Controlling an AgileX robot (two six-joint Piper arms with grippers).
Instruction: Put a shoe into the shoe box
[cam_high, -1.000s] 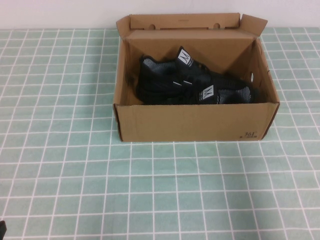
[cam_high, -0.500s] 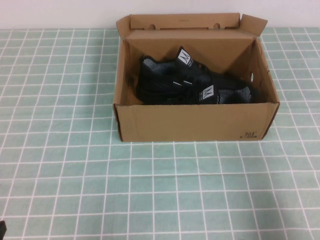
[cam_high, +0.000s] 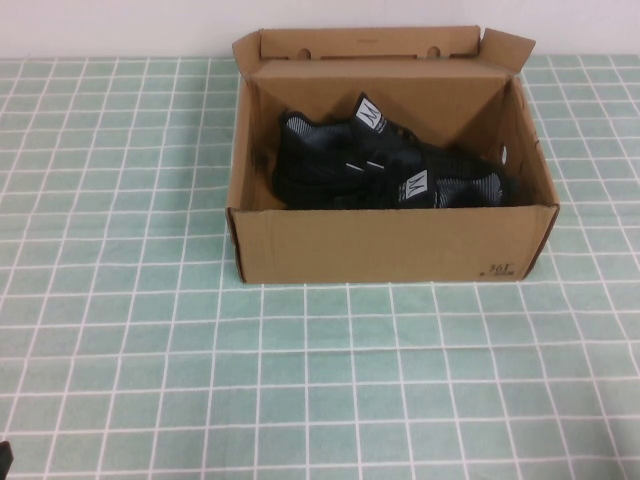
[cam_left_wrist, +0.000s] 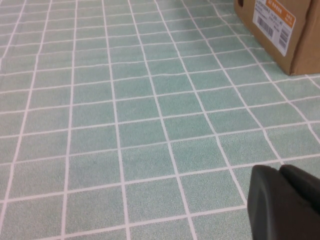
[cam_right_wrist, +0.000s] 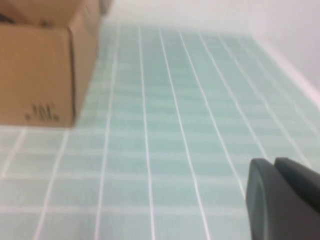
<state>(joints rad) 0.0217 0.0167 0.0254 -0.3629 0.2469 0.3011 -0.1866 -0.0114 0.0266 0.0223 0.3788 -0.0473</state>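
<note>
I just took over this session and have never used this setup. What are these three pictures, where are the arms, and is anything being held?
This is a two-armed table robot, and each arm ends in a gripper. The high view comes from a raised camera on the robot's own side, looking down on the green checked tablecloth. On it stands the open shoe box, with two black sneakers inside. I cannot tell which is the shoe from the task, as no stuffing shows.

The other two pictures come from cameras on the wrists. The left gripper hangs low over bare cloth, with a labelled end of the box off to one side. The right gripper sits likewise over cloth, near the box corner with the dark print. Both look shut and hold nothing. Both arms seem parked away from the box.
</note>
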